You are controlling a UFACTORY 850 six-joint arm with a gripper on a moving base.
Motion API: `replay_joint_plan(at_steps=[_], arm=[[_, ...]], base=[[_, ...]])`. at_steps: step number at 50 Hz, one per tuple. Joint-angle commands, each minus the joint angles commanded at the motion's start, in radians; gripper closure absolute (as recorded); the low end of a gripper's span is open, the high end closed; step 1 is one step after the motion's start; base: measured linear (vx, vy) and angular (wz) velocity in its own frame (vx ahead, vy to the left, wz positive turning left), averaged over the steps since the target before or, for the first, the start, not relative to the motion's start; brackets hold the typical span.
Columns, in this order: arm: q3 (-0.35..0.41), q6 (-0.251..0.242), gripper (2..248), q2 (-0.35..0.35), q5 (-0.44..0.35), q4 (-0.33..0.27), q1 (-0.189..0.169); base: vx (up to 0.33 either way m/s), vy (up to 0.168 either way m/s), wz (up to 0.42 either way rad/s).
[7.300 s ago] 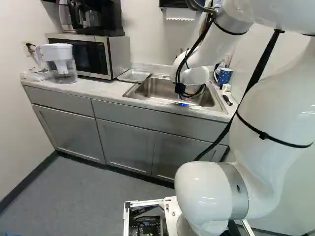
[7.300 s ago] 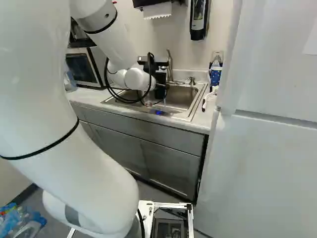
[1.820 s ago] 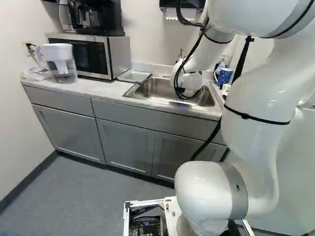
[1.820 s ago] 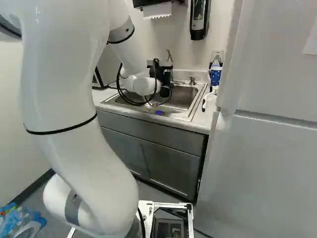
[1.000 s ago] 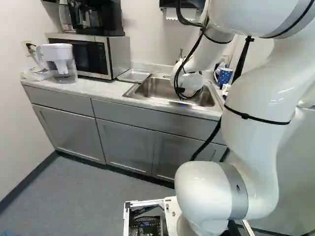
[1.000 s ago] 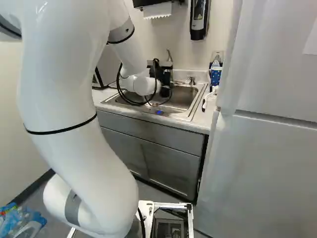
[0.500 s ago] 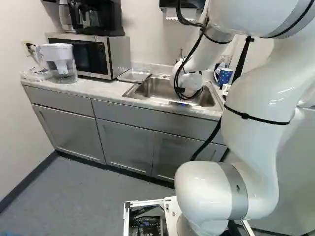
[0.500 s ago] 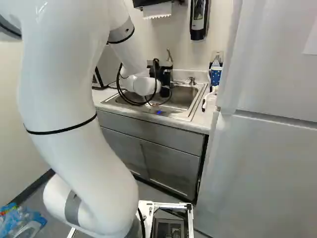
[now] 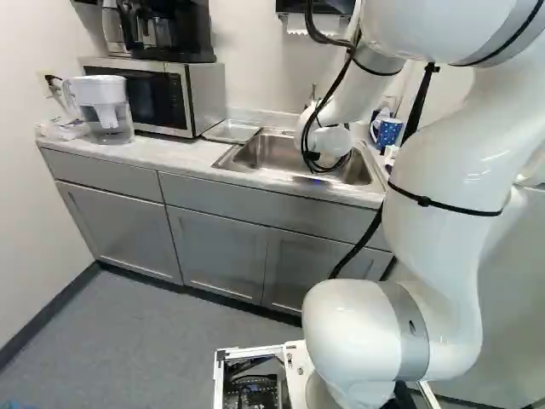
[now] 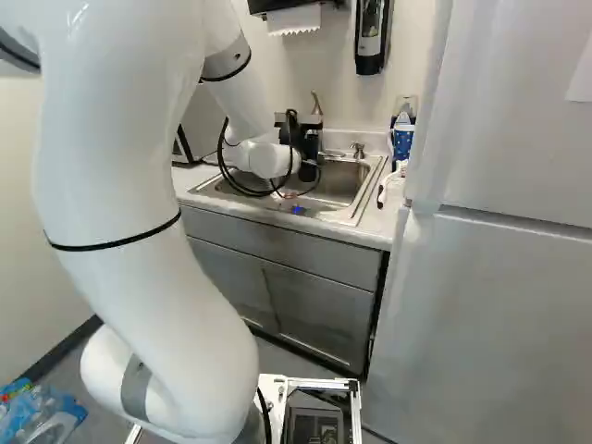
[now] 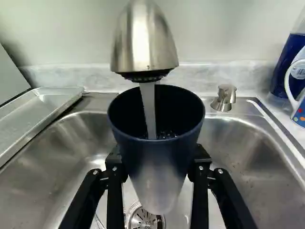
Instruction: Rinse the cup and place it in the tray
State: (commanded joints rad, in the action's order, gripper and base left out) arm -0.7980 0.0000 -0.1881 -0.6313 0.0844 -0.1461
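Note:
Beyond the white wrist in the right base view, my gripper (image 10: 300, 139) hangs over the sink (image 10: 347, 215) by the faucet; its fingertips are not distinct there. The wrist view shows my gripper (image 11: 158, 160) shut on a dark blue cup (image 11: 157, 167), one finger on either side. The cup stands mouth up under the faucet (image 11: 144, 43), and a stream of water falls into it. Below the cup is the sink drain (image 11: 143, 218), partly covered. A shallow metal tray (image 11: 40, 114) lies on the counter beside the sink, also seen in the left base view (image 9: 232, 131).
A soap pump (image 11: 224, 98) stands at the sink's back rim. Beside the sink on the tray's far side are a blue patterned mug (image 9: 387, 132) and a bottle. A microwave (image 9: 145, 94) and water pitcher (image 9: 104, 111) stand beyond the tray. A fridge (image 10: 499, 305) rises beside the counter.
Compared with several seconds ago, my arm has shifted and the gripper has moved a little closer to the faucet. Over the last second the arm holds still. The base has not moved.

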Motion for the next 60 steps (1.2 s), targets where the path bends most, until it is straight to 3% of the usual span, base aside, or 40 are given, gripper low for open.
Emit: replay_joint_plan(at_steps=[60], arm=[[0.000,0.000,125,0.000,0.000,0.000,0.000]], base=[[0.000,0.000,0.000]])
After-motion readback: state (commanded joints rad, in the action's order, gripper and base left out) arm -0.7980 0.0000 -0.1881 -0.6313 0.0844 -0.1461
